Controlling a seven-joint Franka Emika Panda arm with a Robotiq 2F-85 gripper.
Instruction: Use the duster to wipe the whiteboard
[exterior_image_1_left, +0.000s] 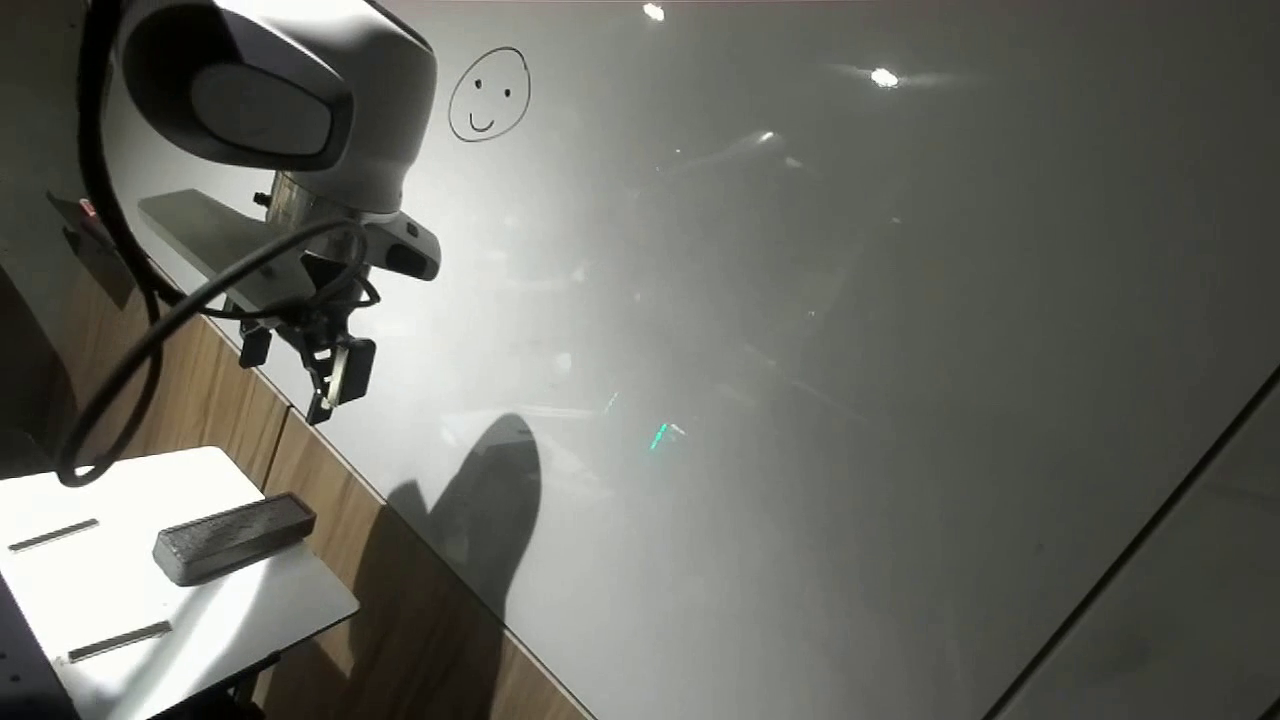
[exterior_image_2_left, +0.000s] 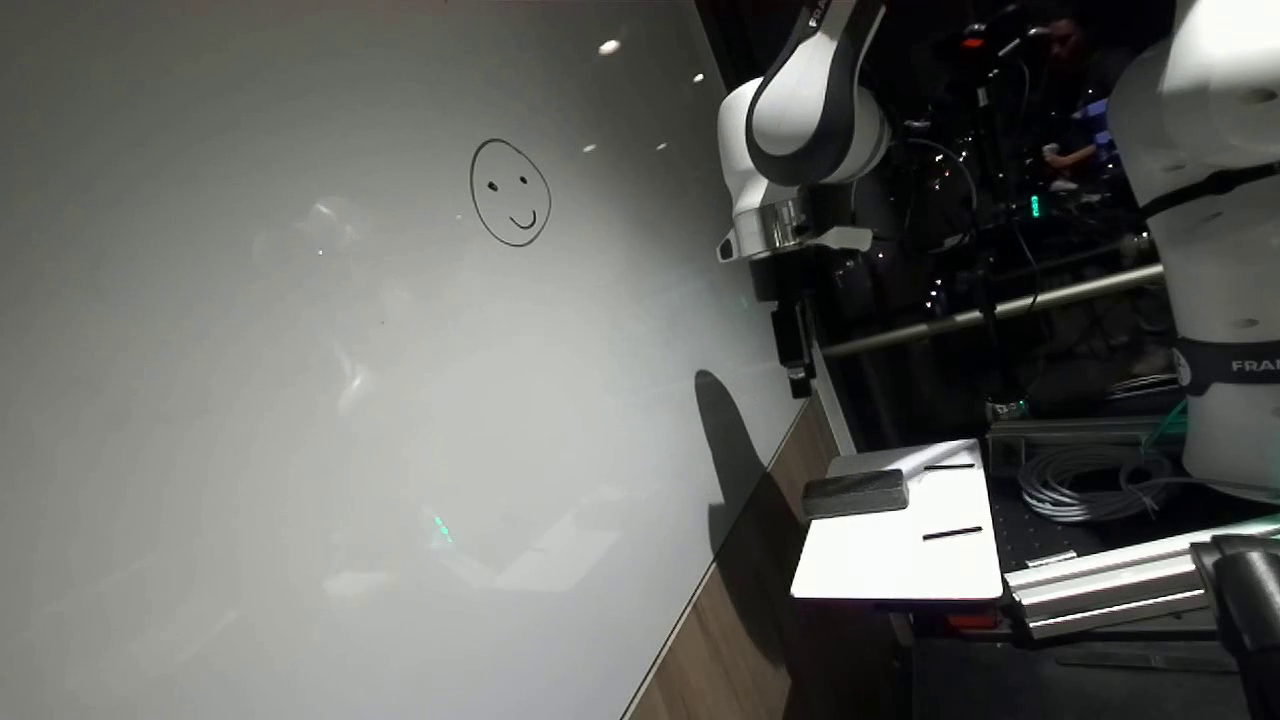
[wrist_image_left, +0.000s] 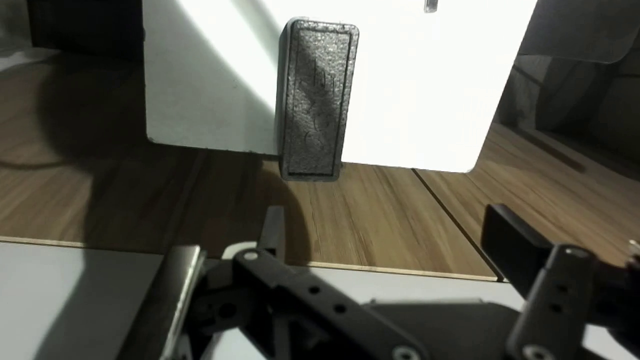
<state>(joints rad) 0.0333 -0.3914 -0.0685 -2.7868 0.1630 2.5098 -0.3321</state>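
Observation:
The duster, a dark grey oblong block, lies on a small white tabletop in both exterior views. In the wrist view the duster is upper centre, beyond the fingers, one end overhanging the tabletop edge. The whiteboard is a large glossy panel in both exterior views, with a drawn smiley face on it. My gripper is open and empty, pointing down above the tabletop and close to the whiteboard. Its fingers stand wide apart in the wrist view.
Wood panelling runs below the whiteboard, beside the tabletop. Thin dark bars lie on the tabletop. A black cable loops from the arm. The robot base and a metal rail stand beyond the tabletop. The arm's shadow falls on the whiteboard.

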